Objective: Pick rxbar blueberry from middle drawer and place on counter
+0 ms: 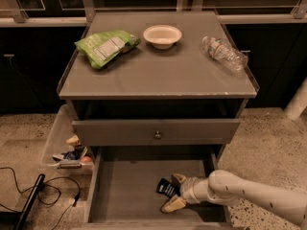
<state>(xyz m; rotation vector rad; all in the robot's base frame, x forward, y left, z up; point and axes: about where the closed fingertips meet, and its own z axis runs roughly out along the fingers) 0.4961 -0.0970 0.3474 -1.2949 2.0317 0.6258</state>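
The middle drawer (124, 190) is pulled open below the closed drawer front with the brass knob. The rxbar blueberry (167, 189), a small dark navy bar with white print, lies on the drawer floor right of centre. My gripper (171, 191) reaches in from the right, its two tan fingers spread on either side of the bar's right end, one above (179, 178) and one below (172, 204). The fingers are open around the bar. The counter (158, 71) is the grey cabinet top above.
On the counter lie a green crinkled bag (104, 46) at the left, a white bowl (162, 35) at the back middle and a clear plastic bottle (223, 53) at the right. A bin of clutter (69, 152) and cables (29, 200) sit on the floor to the left.
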